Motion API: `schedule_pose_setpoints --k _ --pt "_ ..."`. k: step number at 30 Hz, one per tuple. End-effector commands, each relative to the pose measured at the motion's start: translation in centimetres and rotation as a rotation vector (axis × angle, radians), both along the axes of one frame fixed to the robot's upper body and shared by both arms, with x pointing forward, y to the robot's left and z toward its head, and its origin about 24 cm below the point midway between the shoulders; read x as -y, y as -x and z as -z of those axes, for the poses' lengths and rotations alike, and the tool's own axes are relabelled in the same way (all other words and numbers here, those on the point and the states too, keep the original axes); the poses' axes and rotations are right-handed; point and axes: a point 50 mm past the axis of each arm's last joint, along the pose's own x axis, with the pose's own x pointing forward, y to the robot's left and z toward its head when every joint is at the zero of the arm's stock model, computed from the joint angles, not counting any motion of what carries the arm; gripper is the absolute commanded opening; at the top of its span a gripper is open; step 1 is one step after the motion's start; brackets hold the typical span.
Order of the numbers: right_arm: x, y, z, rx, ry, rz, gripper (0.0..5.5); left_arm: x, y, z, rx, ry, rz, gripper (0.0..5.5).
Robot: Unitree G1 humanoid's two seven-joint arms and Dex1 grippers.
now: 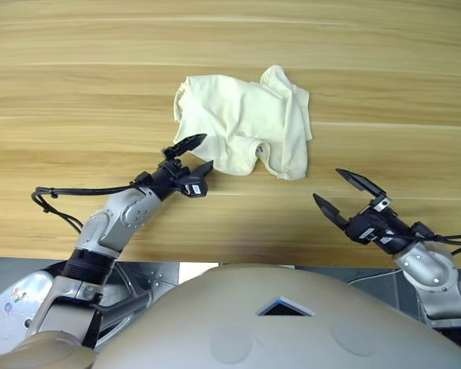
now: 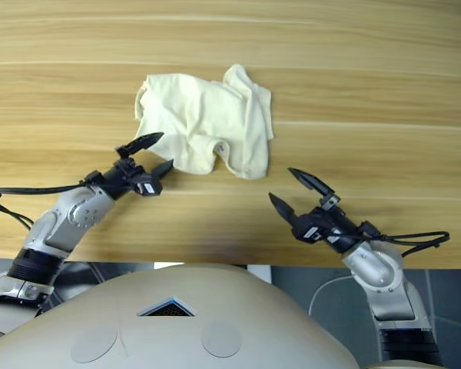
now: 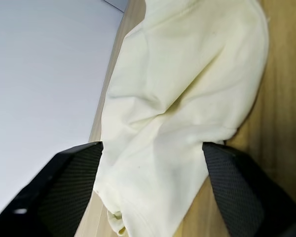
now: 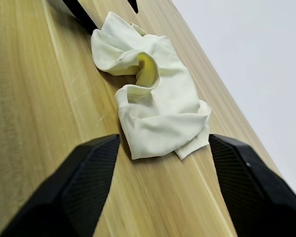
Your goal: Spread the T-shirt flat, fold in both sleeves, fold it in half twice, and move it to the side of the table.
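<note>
The left gripper [image 1: 197, 154] had its two fingers [image 3: 69, 187] spread apart, straddling the near left edge of the cream T-shirt [image 1: 242, 123]. The right gripper [image 1: 330, 185] also stood with its fingers parted, holding nothing, over bare wood near the shirt's near right corner but apart from it. The T-shirt lay crumpled in a heap about the middle of the wooden table [image 1: 77, 77].

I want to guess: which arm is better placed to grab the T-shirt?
Probably left: the left gripper is open at the edge of the T-shirt; the right gripper is open too, but off it.
</note>
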Motion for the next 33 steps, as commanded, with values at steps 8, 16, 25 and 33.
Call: schedule_pose_setpoints --k 8,16,25,33 --pt "1.0 -0.2 0.6 -0.014 0.048 0.022 3.31 -3.1 1.9 -2.2 -0.021 0.012 -0.135 3.76" --pt "1.0 -0.8 0.6 -0.003 0.059 0.013 3.31 -1.3 3.0 -1.8 -0.113 0.017 0.016 3.76" --pt "0.9 -0.8 0.8 -0.003 0.061 0.014 3.31 -0.7 3.1 -0.5 -0.172 -0.082 0.138 3.76" --pt "0.8 -0.6 1.1 -0.008 0.060 0.023 3.31 -0.5 0.1 0.6 -0.067 -0.114 0.050 3.76"
